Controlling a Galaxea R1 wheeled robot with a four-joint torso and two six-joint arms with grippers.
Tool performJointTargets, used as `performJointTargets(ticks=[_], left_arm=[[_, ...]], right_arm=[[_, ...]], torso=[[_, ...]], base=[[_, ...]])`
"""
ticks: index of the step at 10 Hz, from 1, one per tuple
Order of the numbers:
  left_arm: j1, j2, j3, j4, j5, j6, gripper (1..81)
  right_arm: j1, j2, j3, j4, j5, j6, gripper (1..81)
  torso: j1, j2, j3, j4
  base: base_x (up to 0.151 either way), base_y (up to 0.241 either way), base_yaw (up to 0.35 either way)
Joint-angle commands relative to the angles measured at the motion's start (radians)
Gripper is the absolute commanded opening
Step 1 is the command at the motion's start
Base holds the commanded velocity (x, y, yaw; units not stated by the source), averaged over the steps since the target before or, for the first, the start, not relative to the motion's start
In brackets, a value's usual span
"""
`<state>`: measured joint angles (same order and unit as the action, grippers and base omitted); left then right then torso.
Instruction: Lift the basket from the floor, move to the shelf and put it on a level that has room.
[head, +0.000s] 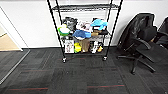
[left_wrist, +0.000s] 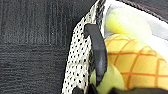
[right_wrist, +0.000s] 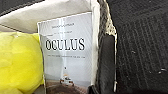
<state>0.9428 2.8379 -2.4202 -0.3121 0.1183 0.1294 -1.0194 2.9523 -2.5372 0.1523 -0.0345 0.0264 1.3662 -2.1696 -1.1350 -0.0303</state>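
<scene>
The basket (left_wrist: 77, 62), cream and woven, is riding between our two arms above or on the dark carpeted floor (head: 82, 77); we cannot tell from these views whether it is clear of the carpet. The left gripper (left_wrist: 91, 82) is clamping one side wall, a dark finger (left_wrist: 97, 55) hooking over the rim and down the inside, apparently so the wall cannot slip out. The right gripper (right_wrist: 105, 75) is sitting at the opposite wall, and we cannot tell whether it is closed. We judge that a grip on each side is keeping the load level, since the basket is full.

The left wrist view is giving us an orange pineapple-patterned toy (left_wrist: 132, 62) pressed against that wall. The right wrist view is giving us the pale liner (right_wrist: 50, 12), a booklet (right_wrist: 67, 50) marked OCULUS standing on edge against the wall, and a yellow plush (right_wrist: 20, 65) beside it.

The head view is supplying the destination: the shelf (head: 58, 37) is standing at the floor's far edge against the white wall (head: 27, 22), its lower tiers crowded with toys and boxes. The level (head: 85, 7) above them is looking bare, which we judge makes it the tier with room. A black office chair (head: 145, 42) is sitting near the shelf's right side.
</scene>
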Motion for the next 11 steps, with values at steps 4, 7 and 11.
performJointTargets(ticks=[4,7,11], left_arm=[[-0.09,-0.02,0.064,-0.079,0.086,-0.01,1.0],[-0.1,-0.128,0.273,-0.099,0.078,-0.01,1.0],[-0.111,-0.216,0.424,-0.101,0.072,-0.01,1.0]], right_arm=[[0.104,-0.071,0.17,0.018,-0.048,0.039,1.0],[0.135,-0.177,0.366,0.012,-0.047,0.073,1.0],[0.146,-0.244,0.496,0.012,-0.042,0.078,1.0]], torso=[[0.0,0.0,0.0,0.0],[0.0,0.0,0.0,0.0],[0.0,0.0,0.0,0.0]], base=[[0.0,0.0,0.0],[0.0,0.0,0.0],[0.0,0.0,0.0]])
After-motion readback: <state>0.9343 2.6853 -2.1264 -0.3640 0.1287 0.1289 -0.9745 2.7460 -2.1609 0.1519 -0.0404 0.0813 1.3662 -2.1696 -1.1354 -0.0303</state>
